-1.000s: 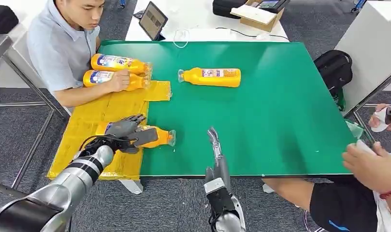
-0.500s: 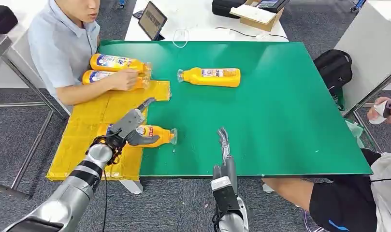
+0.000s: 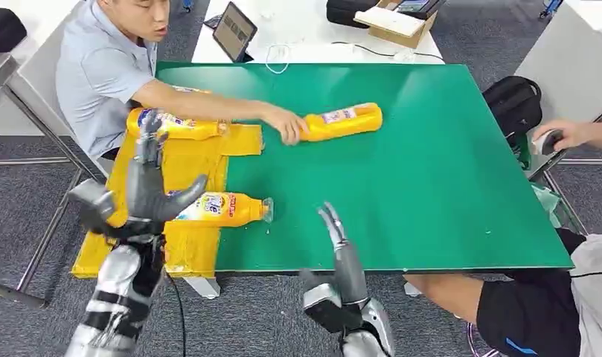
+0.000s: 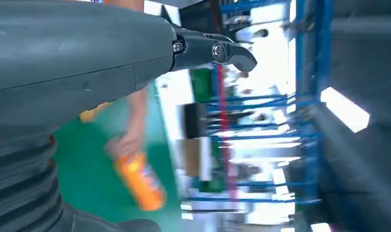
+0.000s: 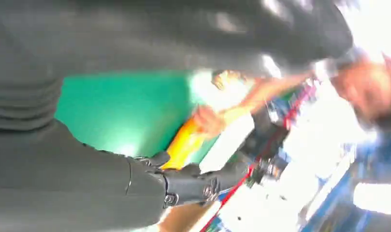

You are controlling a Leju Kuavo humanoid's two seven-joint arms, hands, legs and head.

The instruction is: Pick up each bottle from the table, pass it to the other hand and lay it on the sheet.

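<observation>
One bottle (image 3: pixel 222 209) lies on its side across the near edge of the yellow sheet (image 3: pixel 182 160), its cap end poking out over the green counter (image 3: pixel 431 163), and nothing is holding it. The left hand (image 3: pixel 145 193) is raised above the sheet just beside that bottle, fingers spread wide and empty. The right hand (image 3: pixel 335 238) stands at the counter's front edge, well apart from the sheet, fingers apart and holding nothing. Two more bottles rest at the far end of the sheet. The last bottle (image 3: pixel 342 121) lies on the bare counter beyond the sheet's far corner, and a person seated at the far side of the sheet has a hand (image 3: pixel 290 126) on its neck end. To my eye one delivery looks finished and the robot stands between rounds, with that far bottle the one left to fetch. The next move would call for the right hand to reach across the counter, away from the sheet, close around the bottle's body once the person's hand is off it, lift it, and bring it towards the left hand for the handover.
</observation>
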